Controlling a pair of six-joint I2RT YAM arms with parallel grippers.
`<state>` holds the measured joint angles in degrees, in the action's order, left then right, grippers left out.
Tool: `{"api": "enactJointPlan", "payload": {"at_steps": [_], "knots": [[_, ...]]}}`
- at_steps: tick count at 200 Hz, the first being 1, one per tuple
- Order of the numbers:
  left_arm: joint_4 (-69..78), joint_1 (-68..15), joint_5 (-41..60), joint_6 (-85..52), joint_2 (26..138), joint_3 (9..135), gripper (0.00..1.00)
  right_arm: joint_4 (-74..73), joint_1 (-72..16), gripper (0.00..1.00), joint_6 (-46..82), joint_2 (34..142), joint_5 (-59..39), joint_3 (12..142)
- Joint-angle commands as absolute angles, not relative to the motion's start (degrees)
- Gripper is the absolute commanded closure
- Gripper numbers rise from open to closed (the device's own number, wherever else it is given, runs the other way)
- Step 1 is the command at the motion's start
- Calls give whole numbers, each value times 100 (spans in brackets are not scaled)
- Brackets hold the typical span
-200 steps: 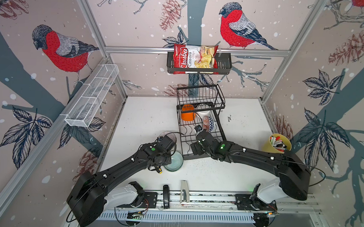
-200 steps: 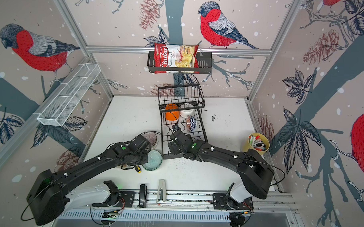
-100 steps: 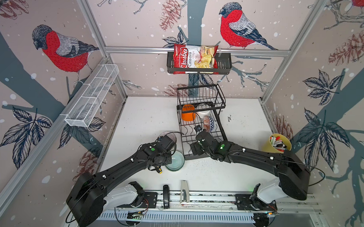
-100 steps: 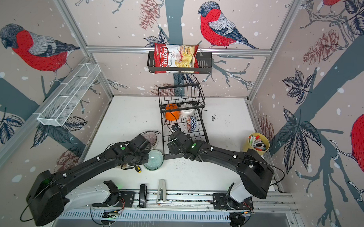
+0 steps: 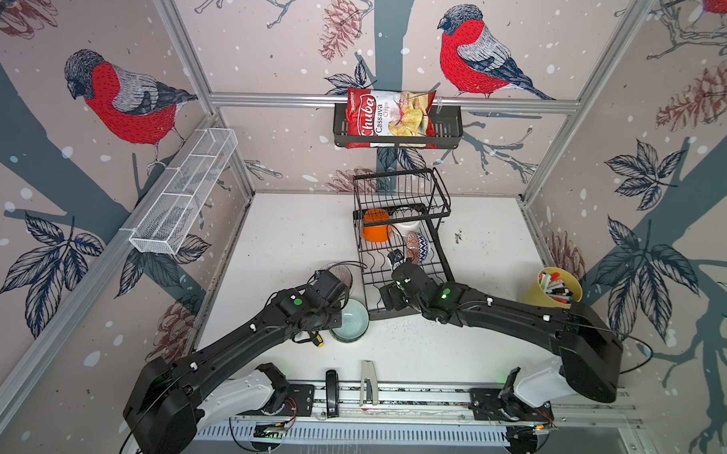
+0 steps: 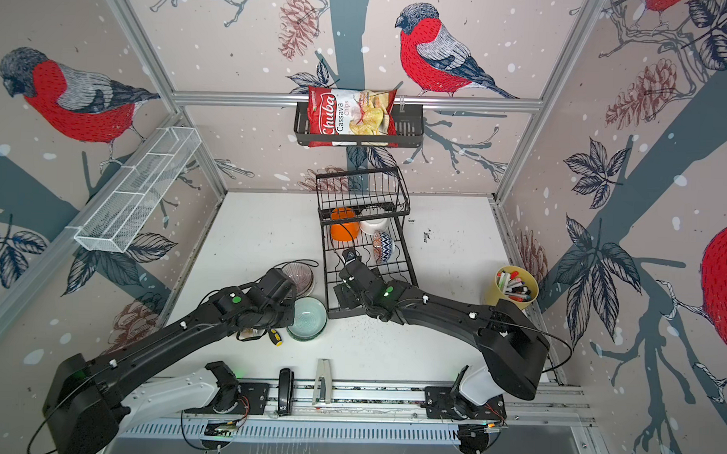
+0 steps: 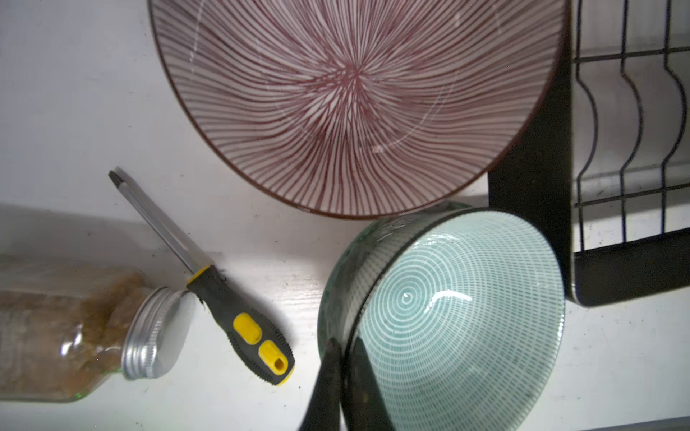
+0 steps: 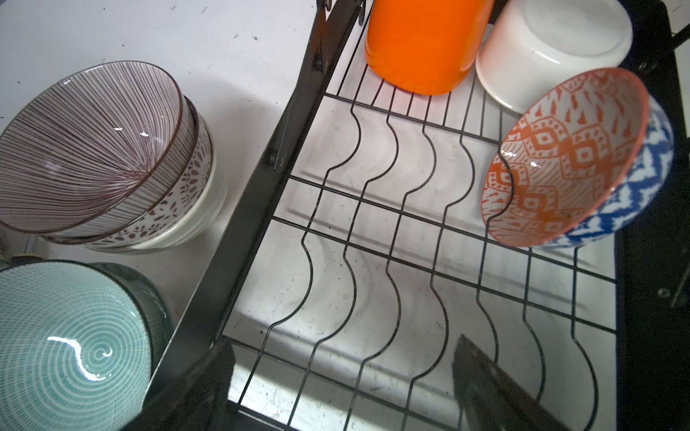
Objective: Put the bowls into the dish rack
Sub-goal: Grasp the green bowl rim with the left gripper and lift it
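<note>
- Chips bag (image 5: 388, 118): red and white, printed "Chuba Cassava Chips", standing in the black wall basket (image 5: 448, 133) at 12 o'clock in both top views.
- White mesh shelf (image 5: 184, 190): long, split into compartments, fixed to the side wall at 10 o'clock.
- Yellow cup (image 5: 538, 294): at 3 o'clock on the white table (image 5: 295, 234), full of markers (image 5: 555, 284).
- Screwdriver (image 7: 239, 317): black handle with yellow patches, lying flat on the table near 7 o'clock in a top view.
- Glass jar (image 7: 56, 328): on its side, brown contents, its silver screw lid (image 7: 157, 332) just beside the screwdriver handle.
- Black oblong tool (image 5: 331, 391) and silver tool (image 5: 366, 388): near each other but apart, on the rail at 6 o'clock.
- Wallpaper (image 5: 125, 99): red-breasted birds, branches and pine cones.
</note>
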<state>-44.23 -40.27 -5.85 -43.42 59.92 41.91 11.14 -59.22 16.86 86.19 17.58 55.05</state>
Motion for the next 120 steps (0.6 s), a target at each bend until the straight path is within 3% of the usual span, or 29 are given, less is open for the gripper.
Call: {"api": "enactJointPlan", "payload": {"at_steps": [1, 120], "knots": [[-4239, -4058, -493, -4240, 5826, 4303, 100, 995, -5941, 8, 1793, 8522, 1682, 5484], [-3939, -4376, -844, -4100, 5805, 4694, 100, 1342, -6290, 13, 1868, 8146, 1351, 5826]]}}
